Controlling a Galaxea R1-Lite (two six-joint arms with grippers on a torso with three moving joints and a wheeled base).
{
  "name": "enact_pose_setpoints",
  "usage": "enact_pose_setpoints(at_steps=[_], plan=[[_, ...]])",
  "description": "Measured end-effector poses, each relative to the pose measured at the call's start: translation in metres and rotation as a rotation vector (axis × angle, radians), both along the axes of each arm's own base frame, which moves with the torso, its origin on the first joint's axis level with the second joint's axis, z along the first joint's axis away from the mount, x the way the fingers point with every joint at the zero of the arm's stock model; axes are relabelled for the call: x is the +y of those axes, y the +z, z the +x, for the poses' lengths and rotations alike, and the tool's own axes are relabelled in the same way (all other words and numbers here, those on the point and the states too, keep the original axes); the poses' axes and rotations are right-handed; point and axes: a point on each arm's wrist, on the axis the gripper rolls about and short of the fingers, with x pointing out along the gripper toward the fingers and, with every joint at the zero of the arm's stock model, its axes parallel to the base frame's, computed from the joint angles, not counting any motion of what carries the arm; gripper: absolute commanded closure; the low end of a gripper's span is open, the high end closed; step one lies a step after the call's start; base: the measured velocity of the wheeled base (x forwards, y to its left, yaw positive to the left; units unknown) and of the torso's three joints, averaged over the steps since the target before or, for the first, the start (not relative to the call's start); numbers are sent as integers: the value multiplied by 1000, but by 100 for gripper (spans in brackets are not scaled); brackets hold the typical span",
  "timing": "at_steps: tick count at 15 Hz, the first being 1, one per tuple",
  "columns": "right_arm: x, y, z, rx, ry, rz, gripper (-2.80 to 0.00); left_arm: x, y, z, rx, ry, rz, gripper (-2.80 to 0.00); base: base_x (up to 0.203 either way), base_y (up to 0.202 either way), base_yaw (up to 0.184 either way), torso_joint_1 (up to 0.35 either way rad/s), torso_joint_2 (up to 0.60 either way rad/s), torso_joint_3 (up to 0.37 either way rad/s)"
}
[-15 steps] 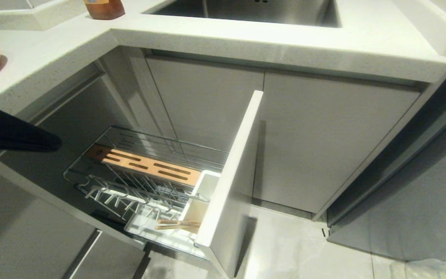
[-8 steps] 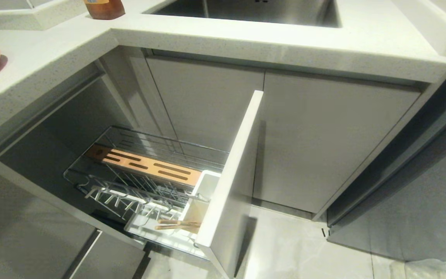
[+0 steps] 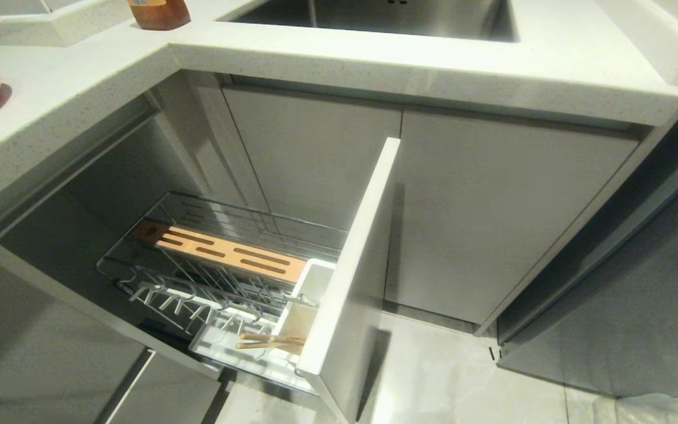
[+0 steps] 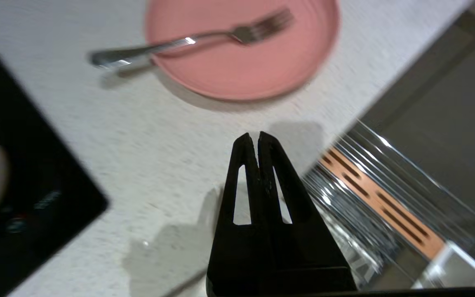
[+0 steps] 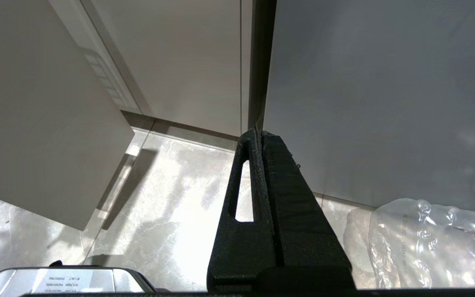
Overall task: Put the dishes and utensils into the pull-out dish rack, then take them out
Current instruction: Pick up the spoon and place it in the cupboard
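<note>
Plate [image 4: 241,49] with fork [image 4: 188,41] rests on speckled white countertop [image 4: 138,144]; left gripper [image 4: 258,138] fingers together above.

The left gripper [image 4: 258,138] hangs closed and empty, pointing nearer level than down; the right gripper [image 5: 259,134] sits parked low, fingers together.

Pale speckled counter [image 3: 374,56] forming an L around an inner corner. Steel sink [image 3: 386,15] sunk into its far edge. Amber bottle [image 3: 158,12] on the counter beside the sink's left corner. Black cooktop [image 4: 19,173] set flush in the counter's other run. Grey cabinet doors [image 3: 492,206] below the counter. Marbled floor tiles [image 3: 445,377] beneath; crumpled clear plastic [image 5: 431,243] lying on them.
</note>
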Motion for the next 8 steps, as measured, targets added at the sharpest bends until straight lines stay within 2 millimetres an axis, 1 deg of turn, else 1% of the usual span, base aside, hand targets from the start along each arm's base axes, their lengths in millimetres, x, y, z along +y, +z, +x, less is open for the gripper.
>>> enact_pose_setpoints(at_steps=[2,4,8], plan=[[0,0,0,-1,0,0,0,7,5,0,-27,95,30,0,0,0,0,0,0,0],[0,0,0,0,0,0,0,17,9,3,-41,151,67,0,0,0,0,0,0,0],[0,0,0,0,0,0,0,55,12,21,-15,130,121,0,0,0,0,0,0,0]])
